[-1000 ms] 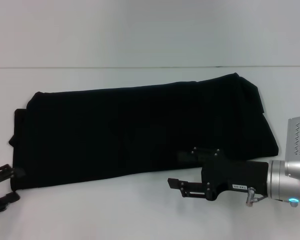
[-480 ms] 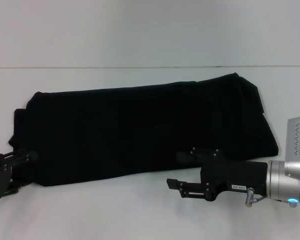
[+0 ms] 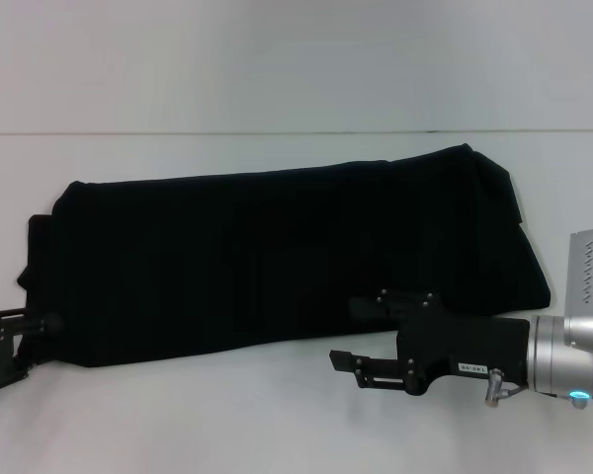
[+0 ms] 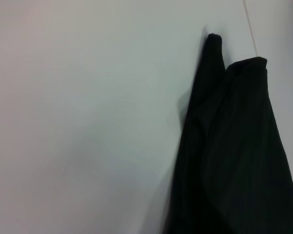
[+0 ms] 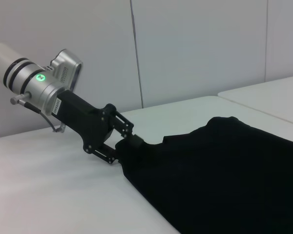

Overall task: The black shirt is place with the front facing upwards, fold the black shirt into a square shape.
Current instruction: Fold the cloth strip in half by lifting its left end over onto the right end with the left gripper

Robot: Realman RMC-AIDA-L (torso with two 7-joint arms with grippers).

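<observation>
The black shirt (image 3: 277, 257) lies on the white table (image 3: 277, 425) as a long band running left to right, with no lettering showing. My left gripper (image 3: 35, 346) is at the band's near left corner, open, and its fingers straddle the cloth edge; the right wrist view shows this left gripper (image 5: 124, 150) against the shirt (image 5: 224, 170). My right gripper (image 3: 346, 336) is open at the near long edge, right of the middle, with one finger over the cloth and the other above the table. The left wrist view shows only the shirt's edge (image 4: 234, 161).
A thin seam (image 3: 277, 133) crosses the table behind the shirt. In the right wrist view, pale wall panels (image 5: 195, 48) stand behind the table.
My left gripper has moved only a little at the shirt's left corner. The right arm and the shirt have hardly moved.
</observation>
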